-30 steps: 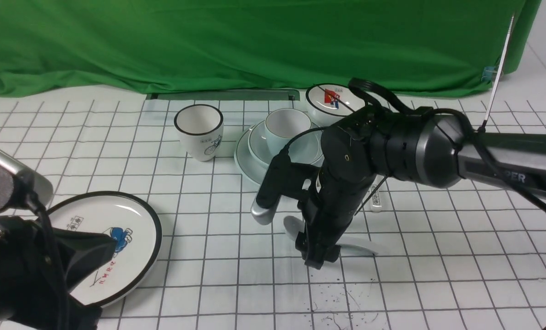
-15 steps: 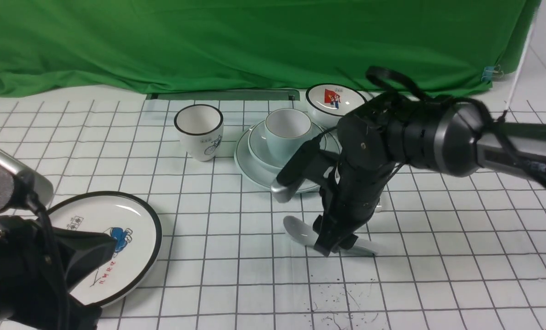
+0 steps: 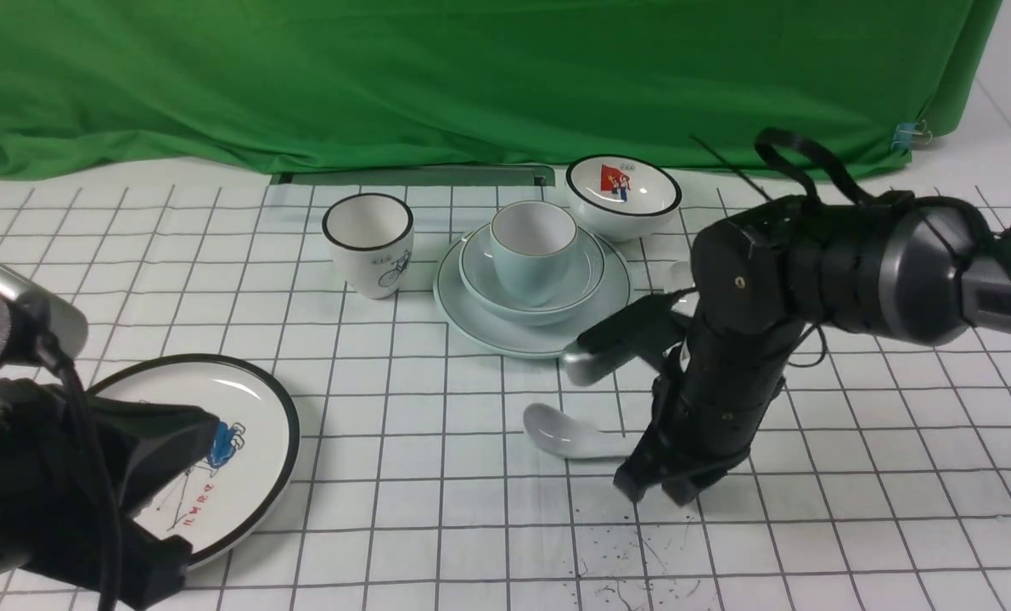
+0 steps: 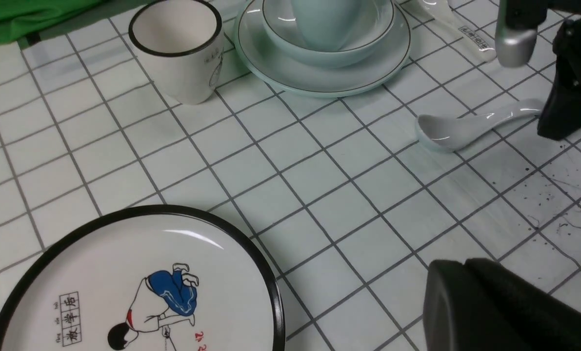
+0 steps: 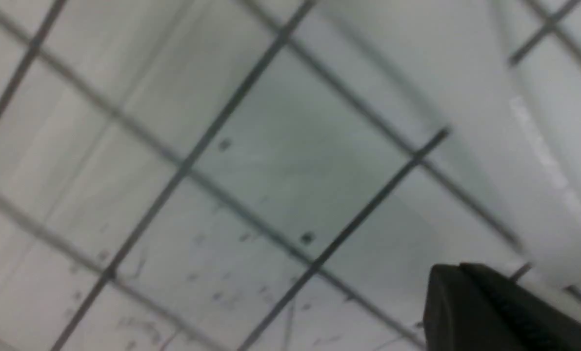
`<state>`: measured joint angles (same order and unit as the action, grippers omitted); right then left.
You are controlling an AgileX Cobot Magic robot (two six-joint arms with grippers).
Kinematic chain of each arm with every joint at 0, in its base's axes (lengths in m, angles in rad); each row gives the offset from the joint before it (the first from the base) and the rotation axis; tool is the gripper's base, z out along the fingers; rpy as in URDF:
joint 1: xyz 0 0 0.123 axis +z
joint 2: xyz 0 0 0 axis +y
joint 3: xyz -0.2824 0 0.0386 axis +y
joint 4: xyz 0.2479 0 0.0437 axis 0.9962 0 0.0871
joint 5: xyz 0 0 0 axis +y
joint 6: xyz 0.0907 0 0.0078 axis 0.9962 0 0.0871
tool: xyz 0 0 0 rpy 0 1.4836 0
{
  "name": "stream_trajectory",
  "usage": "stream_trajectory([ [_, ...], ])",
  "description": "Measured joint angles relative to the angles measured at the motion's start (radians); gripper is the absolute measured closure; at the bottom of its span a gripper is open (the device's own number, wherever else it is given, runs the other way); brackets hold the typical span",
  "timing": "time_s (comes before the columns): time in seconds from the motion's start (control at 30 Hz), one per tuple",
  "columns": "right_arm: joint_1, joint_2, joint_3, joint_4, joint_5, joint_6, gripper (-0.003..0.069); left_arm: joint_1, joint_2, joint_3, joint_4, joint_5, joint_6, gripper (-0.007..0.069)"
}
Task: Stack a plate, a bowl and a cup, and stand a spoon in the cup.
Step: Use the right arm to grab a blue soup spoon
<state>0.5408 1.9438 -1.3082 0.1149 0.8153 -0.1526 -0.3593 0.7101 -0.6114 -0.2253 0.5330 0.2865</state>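
Observation:
The pale blue-green plate (image 3: 480, 327) lies at the middle back, with the bowl (image 3: 484, 276) on it and the cup (image 3: 533, 246) upright in the bowl. In front of them the plain spoon (image 3: 560, 431) lies flat on the table, scoop end left, handle running right. My right gripper (image 3: 659, 488) points down at the handle's end with both fingers pressed together; the handle (image 5: 466, 97) passes beside the fingertips, not between them. My left gripper (image 4: 466, 265) is shut and holds nothing, raised at the near left over the cartoon plate.
A white black-rimmed plate with a cartoon child (image 3: 242, 441) lies near left. A white cup with a bicycle drawing (image 3: 369, 242) stands left of the stack and a white bowl with a red picture (image 3: 624, 199) behind it. A spoon with writing (image 4: 466, 34) lies right of the stack. Green cloth hangs behind.
My right arm has slid to the right along the spoon, from mid-handle to its end, and its jaws have gone from open to shut. The spoon has stayed flat on the table.

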Motion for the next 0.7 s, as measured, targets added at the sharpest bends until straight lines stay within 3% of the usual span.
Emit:
stream_trajectory([
  [0.23, -0.090, 0.026, -0.025, -0.066, -0.243, 0.143, 0.0542, 0.000, 0.000, 0.000, 0.000, -0.004, -0.020, 0.0661],
  [0.37, -0.098, 0.035, -0.091, -0.067, -0.262, 0.161, 0.0536, 0.000, 0.000, 0.000, 0.000, -0.007, -0.024, 0.0661],
  [0.53, -0.048, 0.035, -0.192, -0.068, -0.199, 0.153, 0.0552, 0.000, 0.000, 0.000, 0.000, -0.007, -0.027, 0.0661],
  [0.7, 0.074, 0.060, -0.210, -0.037, -0.178, 0.051, 0.0648, 0.000, 0.000, 0.000, 0.000, -0.007, -0.027, 0.0661],
])
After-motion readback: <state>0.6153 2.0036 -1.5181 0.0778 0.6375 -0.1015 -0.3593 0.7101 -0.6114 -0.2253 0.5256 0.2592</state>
